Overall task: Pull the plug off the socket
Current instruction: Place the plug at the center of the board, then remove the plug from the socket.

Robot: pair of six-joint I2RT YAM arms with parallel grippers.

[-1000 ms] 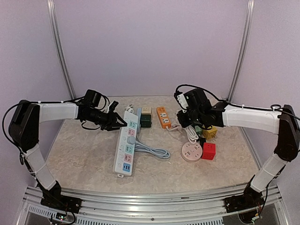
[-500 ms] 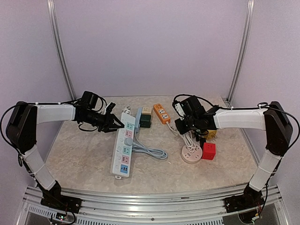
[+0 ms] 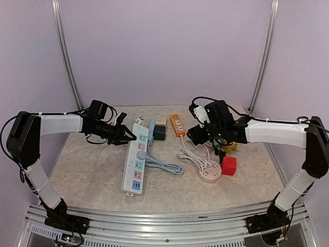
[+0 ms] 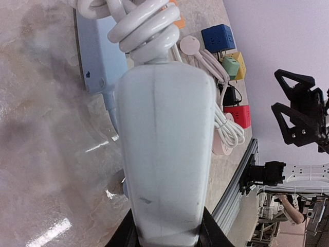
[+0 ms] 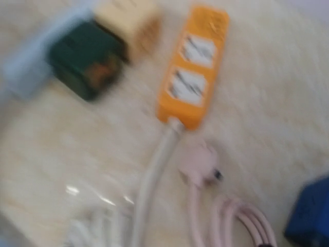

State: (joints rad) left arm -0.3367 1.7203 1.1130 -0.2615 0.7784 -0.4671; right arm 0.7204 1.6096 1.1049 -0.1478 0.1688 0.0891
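Observation:
My left gripper (image 3: pixel 128 137) is shut on the far end of the long white socket strip (image 3: pixel 134 164), which fills the left wrist view (image 4: pixel 164 154). A grey-blue plug (image 3: pixel 144 153) sits in that strip, its cable (image 3: pixel 167 166) looping to the right. A pale pink plug (image 3: pixel 181 154) lies loose on the table just below the orange socket strip (image 3: pixel 178 125), apart from it, and shows blurred in the right wrist view (image 5: pixel 200 165). My right gripper (image 3: pixel 198 135) hovers above it, open and holding nothing.
A round pink socket (image 3: pixel 210 172), a red cube (image 3: pixel 229 165) and a yellow cube (image 3: pixel 232 146) lie under my right arm. Dark green (image 3: pixel 160 133) and beige (image 3: pixel 161 121) cubes and a light-blue strip (image 3: pixel 151 126) sit at the back. A blue cube (image 4: pixel 218 37) is further right.
My right gripper has opened. The pink plug has dropped onto the table, its cord spread rightward. The left arm has not moved.

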